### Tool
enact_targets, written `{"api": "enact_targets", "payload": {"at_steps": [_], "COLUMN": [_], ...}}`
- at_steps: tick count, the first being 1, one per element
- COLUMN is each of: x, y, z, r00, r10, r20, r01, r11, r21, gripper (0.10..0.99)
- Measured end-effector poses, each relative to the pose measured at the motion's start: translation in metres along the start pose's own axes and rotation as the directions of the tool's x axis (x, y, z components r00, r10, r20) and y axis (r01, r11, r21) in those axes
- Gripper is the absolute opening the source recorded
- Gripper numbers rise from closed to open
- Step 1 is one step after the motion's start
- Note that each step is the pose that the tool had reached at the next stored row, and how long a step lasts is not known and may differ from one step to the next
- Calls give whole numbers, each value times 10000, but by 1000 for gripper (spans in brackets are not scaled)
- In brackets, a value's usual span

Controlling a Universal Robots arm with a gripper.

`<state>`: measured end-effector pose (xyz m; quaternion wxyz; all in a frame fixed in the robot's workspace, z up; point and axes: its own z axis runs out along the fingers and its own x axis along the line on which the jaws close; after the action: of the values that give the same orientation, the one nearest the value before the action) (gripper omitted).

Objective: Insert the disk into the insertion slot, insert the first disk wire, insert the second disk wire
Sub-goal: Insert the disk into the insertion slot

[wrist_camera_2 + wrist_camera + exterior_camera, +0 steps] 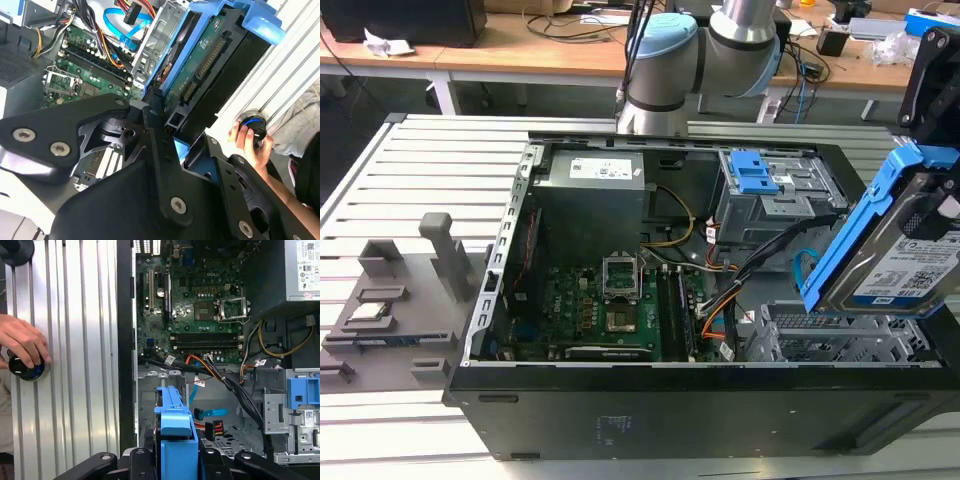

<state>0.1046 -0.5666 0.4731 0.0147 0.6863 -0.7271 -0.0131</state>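
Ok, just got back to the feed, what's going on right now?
The gripper has its jaws closed on the silver-grey hard drive in its bright blue plastic carrier, holding it tilted in the air above the boxy grey perforated sheet-metal drive cage inside the open black computer case. The drive is not in the cage yet. Beside the case, a person's hand rests on a round black knob on the ribbed metal table.

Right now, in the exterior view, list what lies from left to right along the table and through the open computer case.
Grey fixture blocks → motherboard → orange-and-black wire bundle → disk, raised in its blue carrier.
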Motion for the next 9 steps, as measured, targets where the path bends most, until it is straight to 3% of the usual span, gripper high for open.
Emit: {"api": "enact_targets", "payload": {"at_steps": [2,9], "x": [-39,-144], "y": [20,35], "z": [118,252], "r00": [10000,10000], "r10": [16,19], "r20": [2,4], "r01": [-16,-19], "r11": [10000,10000], "r21": [0,0], "gripper": [365,365]}}
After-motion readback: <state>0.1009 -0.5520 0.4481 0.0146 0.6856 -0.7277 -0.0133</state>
